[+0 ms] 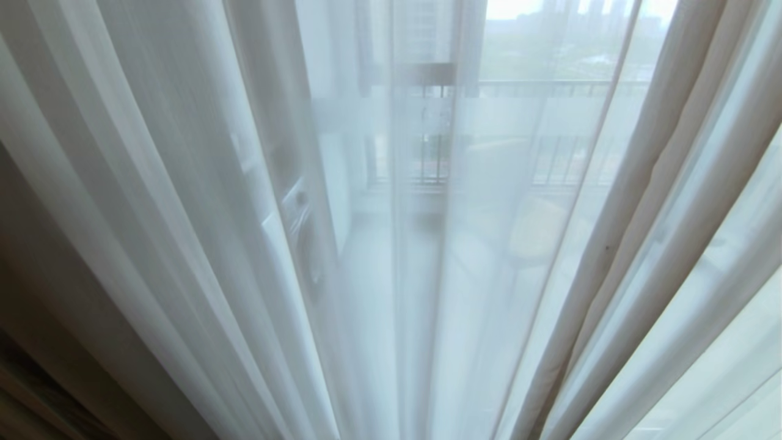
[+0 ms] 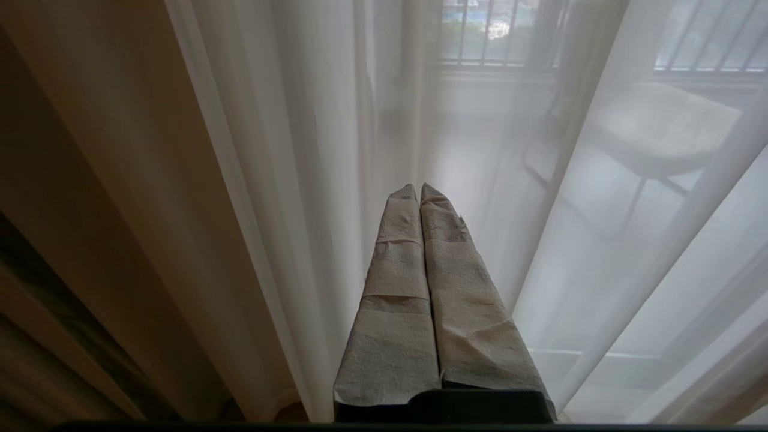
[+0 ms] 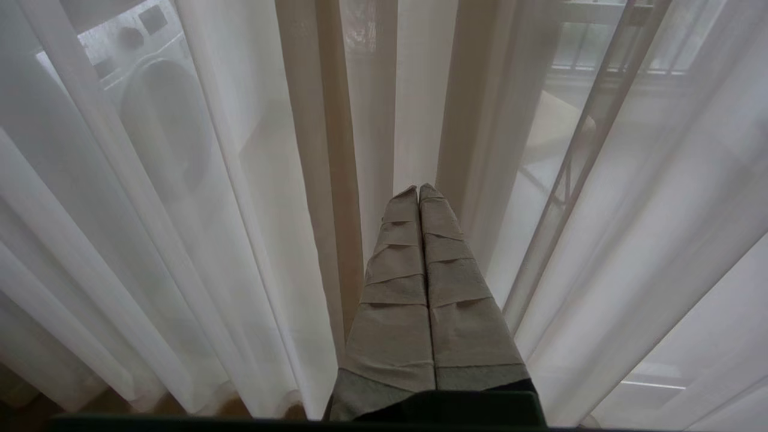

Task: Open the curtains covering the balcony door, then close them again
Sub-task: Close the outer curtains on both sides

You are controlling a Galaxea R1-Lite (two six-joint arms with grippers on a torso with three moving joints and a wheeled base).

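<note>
Both claws are pressed closed with nothing between the fingers, so neither one has hold of anything. The left gripper (image 2: pixel 418 191) has its two tape-wrapped fingers (image 2: pixel 393 300) flat against each other, tips pointed at the curtains (image 2: pixel 288 180) but not visibly touching the fabric. Same deal with the right gripper (image 3: pixel 418 191): wrapped fingers (image 3: pixel 462 312) together, aimed at a fold in the sheer layer, with a bit of air between tips and cloth as far as I can tell. Neither arm shows up in the head view at all. Moving outward, the curtains (image 1: pixel 201 232) are drawn across and fill pretty much everything in all three views. The sheer white layer hangs in long pleats down the middle and you can see right through it, and the thicker beige layer (image 1: pixel 647 201) shows as a couple of heavy folds on the robot's right, with a darker opaque strip (image 1: pixel 55 293) on the far left. Through the sheer you can make out the balcony door (image 1: pixel 397 183) as a dim vertical frame behind the fabric, so it's covered. Beyond it there's a railing (image 1: pixel 550 88) with bars, and a pale chair (image 2: pixel 660 126) sitting on the balcony floor. The right wrist view also picks up what looks like a washing machine (image 3: pixel 150 108) with a round door, blurry behind the cloth.
</note>
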